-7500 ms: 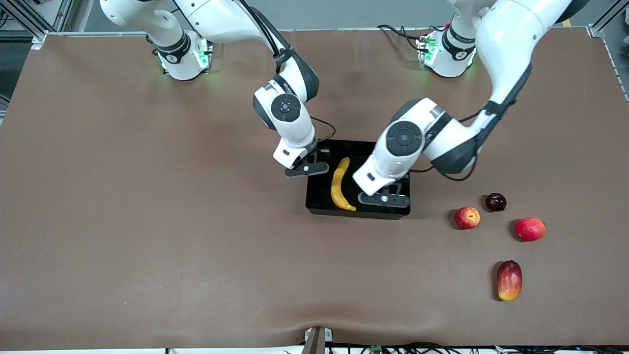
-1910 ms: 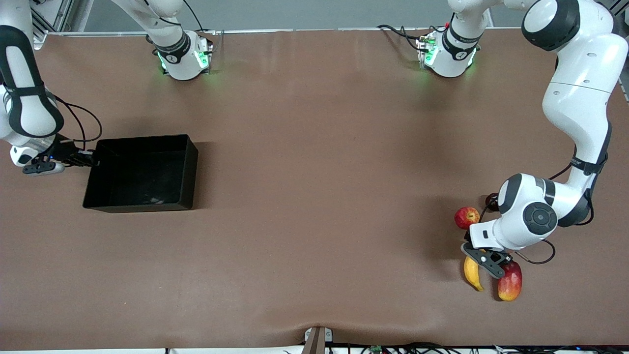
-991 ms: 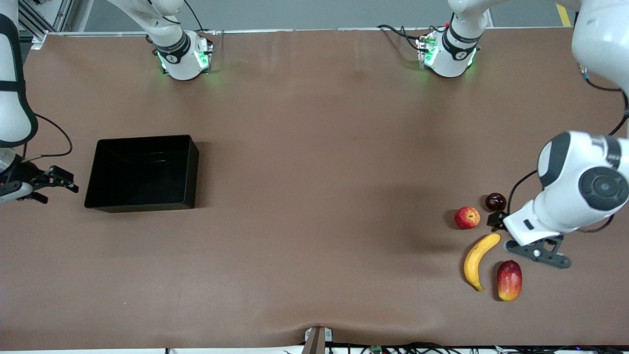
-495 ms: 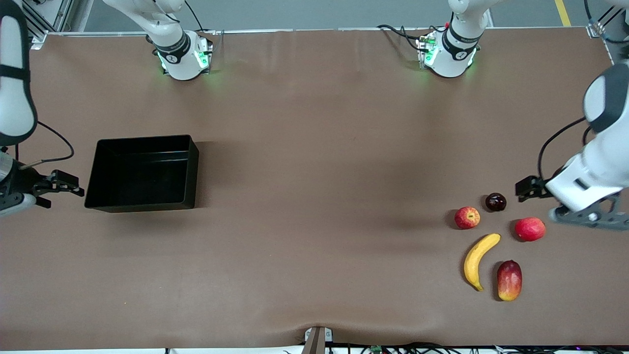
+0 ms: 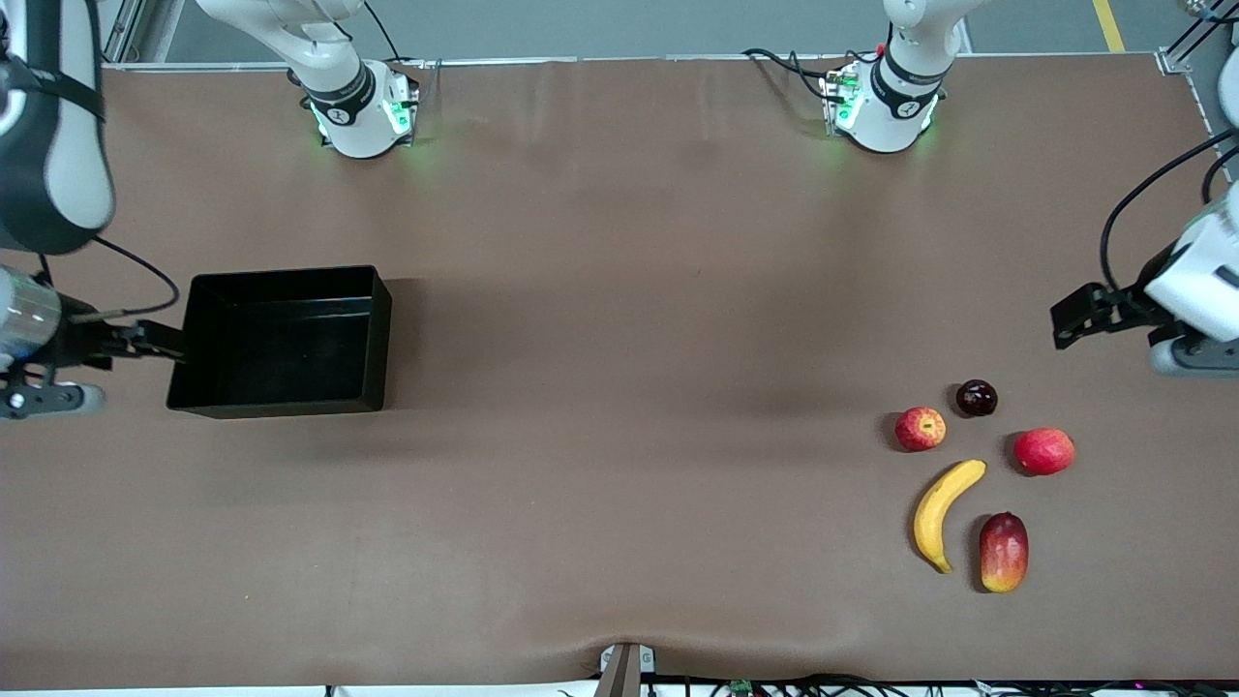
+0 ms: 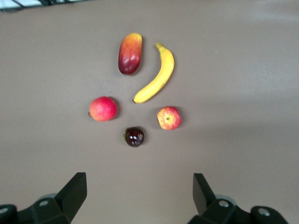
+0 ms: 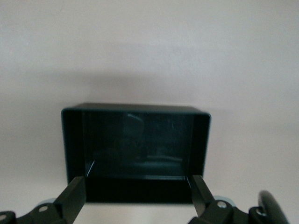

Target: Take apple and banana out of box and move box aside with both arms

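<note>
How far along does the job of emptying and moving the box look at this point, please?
It looks essentially finished. The apple and banana lie on the table among other fruit; the empty box sits at the right arm's end. Both the left gripper and right gripper are open, holding nothing.

Even, diffuse overhead light fills the front view; the brown table reads clearly, with soft broad shadows beside the box and a faint one near the apple. Green lamps glow at both arm bases. The left wrist view is slightly soft. The right wrist view is washed pale, and the box's glossy walls carry dim reflections.
</note>
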{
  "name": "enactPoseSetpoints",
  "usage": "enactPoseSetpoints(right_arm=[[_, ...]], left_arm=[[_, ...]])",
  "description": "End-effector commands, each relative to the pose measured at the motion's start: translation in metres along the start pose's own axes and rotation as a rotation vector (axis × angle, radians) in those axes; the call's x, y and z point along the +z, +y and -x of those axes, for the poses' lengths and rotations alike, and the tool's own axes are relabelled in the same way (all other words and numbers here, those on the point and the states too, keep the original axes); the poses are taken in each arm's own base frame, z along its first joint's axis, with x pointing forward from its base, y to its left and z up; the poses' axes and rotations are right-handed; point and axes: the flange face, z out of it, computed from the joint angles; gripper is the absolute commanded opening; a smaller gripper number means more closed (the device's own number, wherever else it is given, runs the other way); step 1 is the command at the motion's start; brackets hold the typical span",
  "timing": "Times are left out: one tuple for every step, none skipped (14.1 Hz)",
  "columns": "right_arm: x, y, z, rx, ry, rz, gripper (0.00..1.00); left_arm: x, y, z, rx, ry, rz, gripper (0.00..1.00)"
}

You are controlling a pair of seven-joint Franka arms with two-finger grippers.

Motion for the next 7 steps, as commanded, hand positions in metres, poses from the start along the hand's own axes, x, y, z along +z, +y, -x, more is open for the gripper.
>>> enactPoseSetpoints(right_arm=[[-0.099, 0.000, 0.056, 0.028, -0.015, -0.004, 1.00], [-0.110, -0.003, 0.071, 0.035, -0.065, -0.004, 1.00], [-0.109, -0.002, 0.077, 0.038, -0.103, -0.012, 1.00], [-0.102, 0.000, 0.072, 0.030, -0.116, -0.028, 1.00], [-0.103, -0.005, 0.071, 0.029, -0.118, -0.006, 1.00], [-0.105, -0.015, 0.073, 0.017, -0.119, 0.007, 1.00], [-0.110, -0.028, 0.074, -0.001, -0.105, -0.005, 1.00]], left_arm=[[-0.029, 0.003, 0.023, -0.027, -0.007, 0.014, 1.00], [-0.039, 0.003, 0.028, -0.042, 0.005, 0.018, 1.00], [-0.046, 0.009, 0.035, -0.053, 0.013, 0.004, 1.00], [-0.047, 0.016, 0.039, -0.057, -0.005, -0.005, 1.00], [-0.049, 0.025, 0.043, -0.050, -0.015, -0.011, 1.00], [-0.051, 0.031, 0.045, -0.042, -0.015, -0.014, 1.00], [-0.053, 0.036, 0.047, -0.036, -0.013, -0.013, 1.00]])
